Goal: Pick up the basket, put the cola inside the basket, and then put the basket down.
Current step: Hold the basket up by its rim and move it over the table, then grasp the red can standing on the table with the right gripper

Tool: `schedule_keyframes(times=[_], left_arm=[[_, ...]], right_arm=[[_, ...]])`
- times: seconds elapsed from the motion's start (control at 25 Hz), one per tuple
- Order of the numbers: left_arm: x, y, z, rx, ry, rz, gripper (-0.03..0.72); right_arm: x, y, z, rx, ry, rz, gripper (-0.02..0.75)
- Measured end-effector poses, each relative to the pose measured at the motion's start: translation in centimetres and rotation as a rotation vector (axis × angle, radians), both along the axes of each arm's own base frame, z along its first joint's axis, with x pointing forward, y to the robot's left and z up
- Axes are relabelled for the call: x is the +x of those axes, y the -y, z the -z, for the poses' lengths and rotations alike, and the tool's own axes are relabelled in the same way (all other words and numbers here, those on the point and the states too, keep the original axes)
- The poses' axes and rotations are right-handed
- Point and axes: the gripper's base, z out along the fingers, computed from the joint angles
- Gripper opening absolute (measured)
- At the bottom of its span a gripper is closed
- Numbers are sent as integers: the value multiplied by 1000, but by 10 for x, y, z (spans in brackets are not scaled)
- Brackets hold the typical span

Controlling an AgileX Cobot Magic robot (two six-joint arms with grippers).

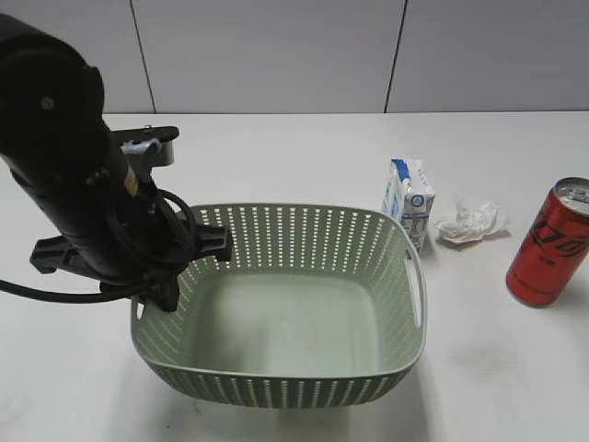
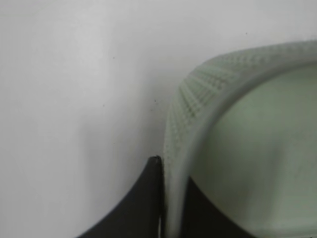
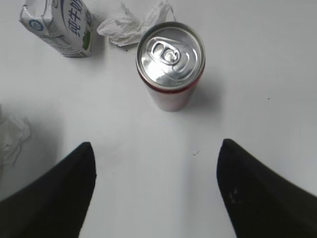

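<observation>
On the left part of the white table, the left gripper has its two dark fingers on either side of the left wall of the basket, one outside and one inside, closed on the rim. In the outside view the black arm comes down over that left rim. The basket is held up off the table near the front edge, empty, its slotted walls upright.

Just beyond the basket's far right corner stands a milk carton, and beside it lies a crumpled tissue.

Near the right edge the cola stands upright, apart from the basket. The right gripper hangs above the table with jaws spread wide; the cola stands ahead of the fingertips, roughly centred on the gap, touching neither.
</observation>
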Motion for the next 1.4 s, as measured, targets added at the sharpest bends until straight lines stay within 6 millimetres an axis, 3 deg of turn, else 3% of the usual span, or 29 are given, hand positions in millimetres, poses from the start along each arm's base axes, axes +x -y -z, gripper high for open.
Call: schedule_keyframes(times=[0.24, 0.48, 1.4], left_arm=[[-1, 0, 0, 5, -4, 9, 0], [-1, -1, 0, 10, -10, 9, 0], [-2, -1, 0, 14, -15, 10, 0]], right_arm=[[51, -2, 24, -55, -114, -13, 588], [79, -3, 32, -81, -143, -20, 652], [111, -6, 93, -82, -302, 6, 654]])
